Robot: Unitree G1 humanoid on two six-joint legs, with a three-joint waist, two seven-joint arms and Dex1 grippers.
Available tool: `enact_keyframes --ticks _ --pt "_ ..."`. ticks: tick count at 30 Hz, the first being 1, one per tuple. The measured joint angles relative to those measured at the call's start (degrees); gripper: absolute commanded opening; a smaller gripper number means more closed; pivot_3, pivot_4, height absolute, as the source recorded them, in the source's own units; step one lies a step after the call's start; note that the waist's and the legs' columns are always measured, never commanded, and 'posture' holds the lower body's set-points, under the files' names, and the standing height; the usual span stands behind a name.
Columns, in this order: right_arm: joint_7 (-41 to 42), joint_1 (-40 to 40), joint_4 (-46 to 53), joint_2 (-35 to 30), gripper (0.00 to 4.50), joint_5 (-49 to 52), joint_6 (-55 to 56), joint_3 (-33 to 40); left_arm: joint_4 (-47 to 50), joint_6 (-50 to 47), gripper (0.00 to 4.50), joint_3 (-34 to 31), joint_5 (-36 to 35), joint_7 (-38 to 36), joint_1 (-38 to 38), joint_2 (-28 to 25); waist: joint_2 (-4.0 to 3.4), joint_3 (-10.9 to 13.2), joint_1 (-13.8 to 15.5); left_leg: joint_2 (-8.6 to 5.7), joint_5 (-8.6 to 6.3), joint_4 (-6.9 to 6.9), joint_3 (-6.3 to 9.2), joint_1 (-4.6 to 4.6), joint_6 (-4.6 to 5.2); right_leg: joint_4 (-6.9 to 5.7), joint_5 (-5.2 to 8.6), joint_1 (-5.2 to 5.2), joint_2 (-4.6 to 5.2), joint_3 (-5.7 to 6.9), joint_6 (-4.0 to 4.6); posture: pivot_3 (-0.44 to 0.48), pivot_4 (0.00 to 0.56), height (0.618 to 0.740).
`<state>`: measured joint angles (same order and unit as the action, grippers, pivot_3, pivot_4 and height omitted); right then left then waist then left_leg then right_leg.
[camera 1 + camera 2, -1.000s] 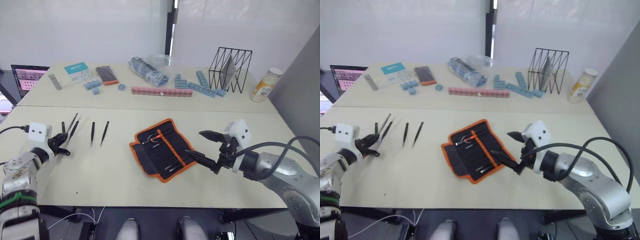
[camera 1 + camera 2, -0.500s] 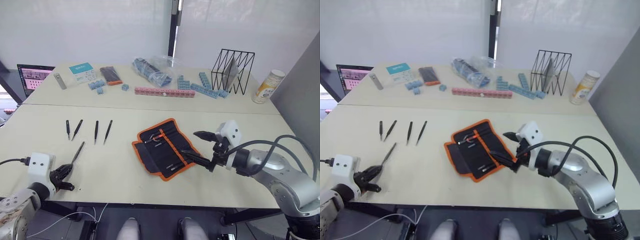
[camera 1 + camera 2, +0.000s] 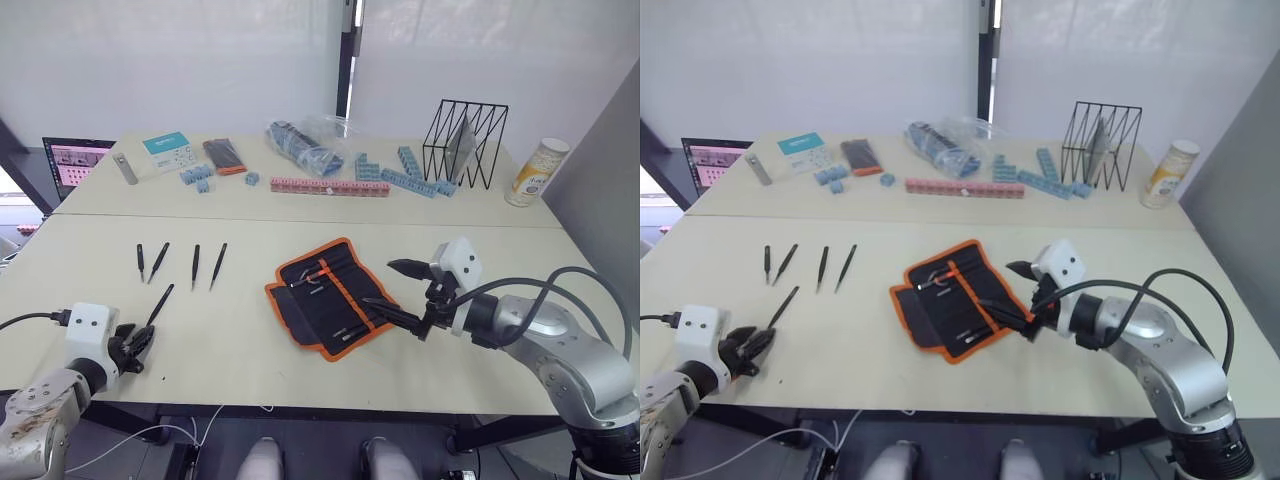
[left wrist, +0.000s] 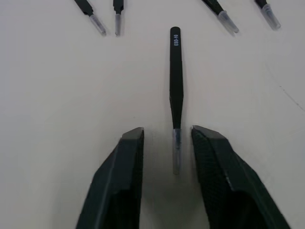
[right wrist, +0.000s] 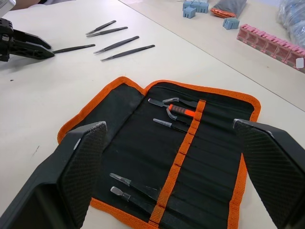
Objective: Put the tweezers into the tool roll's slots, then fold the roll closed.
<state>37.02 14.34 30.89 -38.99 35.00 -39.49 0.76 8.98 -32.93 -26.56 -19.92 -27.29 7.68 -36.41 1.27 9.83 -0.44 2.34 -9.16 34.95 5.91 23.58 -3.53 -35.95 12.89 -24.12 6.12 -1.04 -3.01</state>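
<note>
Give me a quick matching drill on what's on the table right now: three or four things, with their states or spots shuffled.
Things:
1. black fabric tool roll with orange edging
2. left gripper
3. right gripper
4. black wire rack

States or places:
A. open, fingers either side of the tip of one slim black tweezer lying flat
B. open, hovering at the roll's right edge
C. unrolled flat, inner face up
D. standing on the far table, right side

Pairs: 1-C, 2-A, 3-B, 4-D

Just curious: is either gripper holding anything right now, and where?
Nothing held. The left gripper is open around a loose tweezer's tip; the right gripper is open over the tool roll.
</note>
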Motion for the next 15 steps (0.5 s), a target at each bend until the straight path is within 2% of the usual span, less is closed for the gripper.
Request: enact_keyframes --ticks 15 --pt "-1.3 -1.23 0.98 0.48 4.5 -0.24 0.0 0.13 -10.73 2.51 2.57 3.08 0.37 -3.74 -9.37 -1.28 -0.02 0.0 0.46 -0.01 -0.02 -0.01 0.0 0.08 -0.03 0.05 0.0 -0.03 0.01 0.0 0.0 0.0 0.15 0.737"
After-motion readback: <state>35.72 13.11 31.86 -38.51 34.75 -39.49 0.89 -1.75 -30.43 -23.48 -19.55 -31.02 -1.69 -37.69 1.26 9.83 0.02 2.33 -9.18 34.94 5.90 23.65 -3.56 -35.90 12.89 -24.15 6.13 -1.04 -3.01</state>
